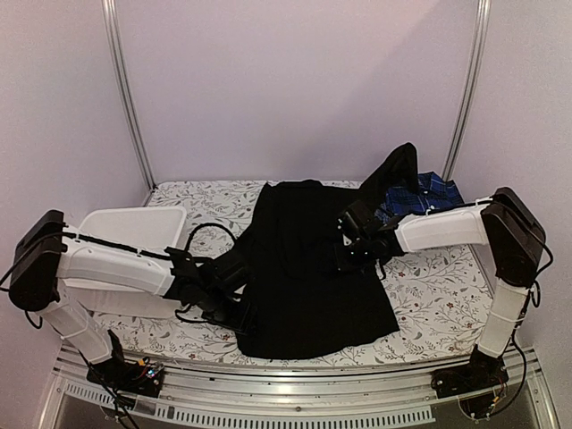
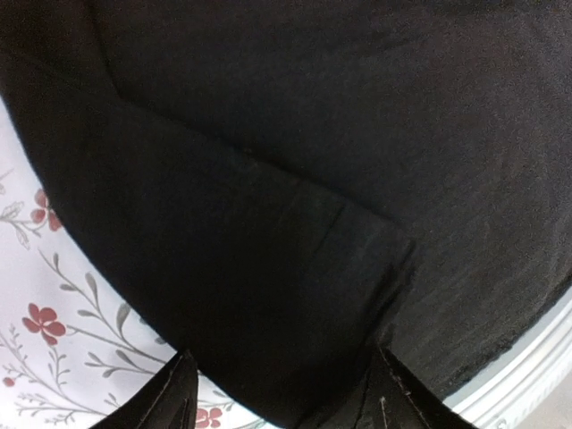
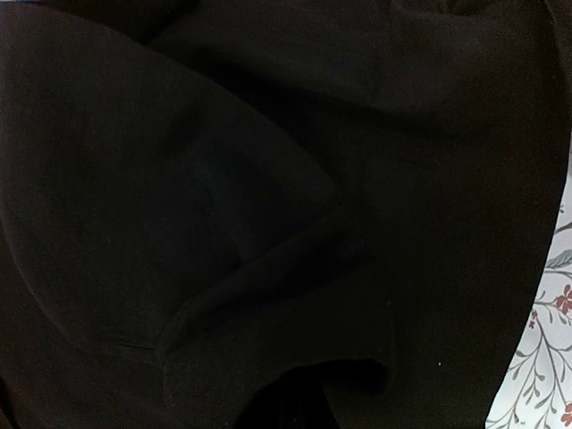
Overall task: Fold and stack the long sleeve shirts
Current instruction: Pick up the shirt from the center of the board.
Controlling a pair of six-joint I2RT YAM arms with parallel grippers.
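Note:
The black long sleeve shirt [image 1: 304, 268] lies spread across the middle of the table, one sleeve trailing up to the back right. The blue plaid shirt [image 1: 424, 192] is bunched behind it at the back right. My left gripper [image 1: 238, 308] sits at the black shirt's near left edge. In the left wrist view the left gripper [image 2: 281, 402] is open, its fingers [image 2: 170, 402] wide apart over a folded edge of black cloth [image 2: 268, 268]. My right gripper [image 1: 354, 250] rests on the shirt's right side. In the right wrist view it [image 3: 304, 407] is shut, a dark shape against black cloth [image 3: 268, 179]; a pinch of cloth is not discernible.
A white plastic basket [image 1: 134, 225] stands at the left behind my left arm. The floral tablecloth [image 1: 438, 286] shows to the right of the black shirt. The table's metal front rail [image 1: 295, 380] runs just below the shirt's hem.

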